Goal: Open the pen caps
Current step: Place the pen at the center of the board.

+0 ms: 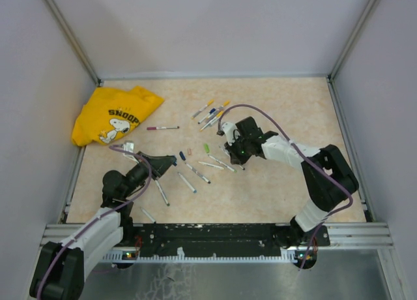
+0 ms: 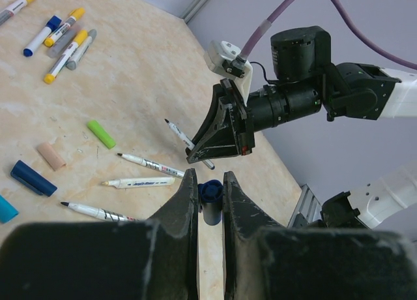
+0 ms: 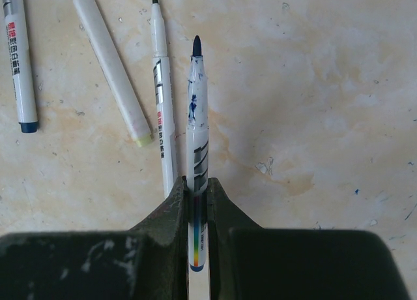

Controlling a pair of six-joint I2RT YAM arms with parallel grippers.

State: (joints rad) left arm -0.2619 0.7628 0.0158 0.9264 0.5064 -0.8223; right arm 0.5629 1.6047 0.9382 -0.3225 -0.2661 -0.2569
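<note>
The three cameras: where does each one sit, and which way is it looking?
Top external: above and behind, looking down on the table; left arm and right arm show.
Left wrist: on that left arm, facing across the table at the right pincer; its own left pincer grips a blue cap.
Right wrist: on the right arm, looking down; its pincer grips a blue-tipped pen.
Shared: both wrist views show that pen.

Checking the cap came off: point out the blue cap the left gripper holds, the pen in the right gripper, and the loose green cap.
blue cap [image 2: 210, 192], left wrist view, its top end.
pen [image 3: 196, 107], right wrist view, ink-stained barrel.
green cap [image 2: 101, 134], left wrist view, its middle.
</note>
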